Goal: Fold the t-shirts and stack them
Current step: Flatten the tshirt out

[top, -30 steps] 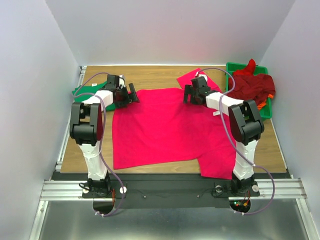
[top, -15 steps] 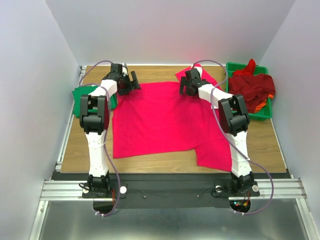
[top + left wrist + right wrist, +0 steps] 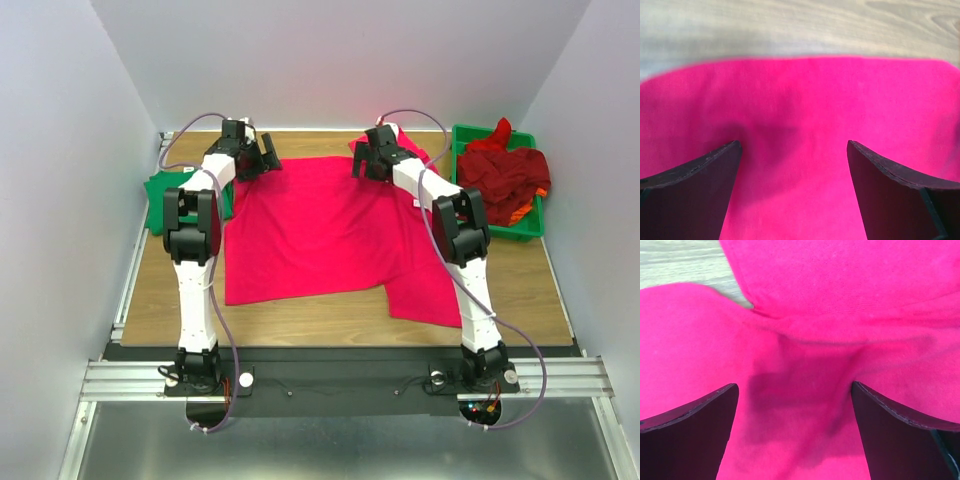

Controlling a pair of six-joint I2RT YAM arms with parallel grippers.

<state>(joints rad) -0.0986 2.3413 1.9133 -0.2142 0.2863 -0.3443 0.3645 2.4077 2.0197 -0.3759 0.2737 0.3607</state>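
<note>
Left fingers [image 3: 687, 195] and right fingers [image 3: 687, 432]: both spread wide above pink t-shirt [image 3: 310, 230], upper edge; advisable to pinch both corners level before folding.

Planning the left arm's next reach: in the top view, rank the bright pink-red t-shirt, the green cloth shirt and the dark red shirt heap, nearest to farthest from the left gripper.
1. Bright pink-red t-shirt: spread centrally, its far edge beneath the left gripper.
2. Green cloth shirt: far left.
3. Dark red shirt heap: far right, in the green plastic tray.
</note>
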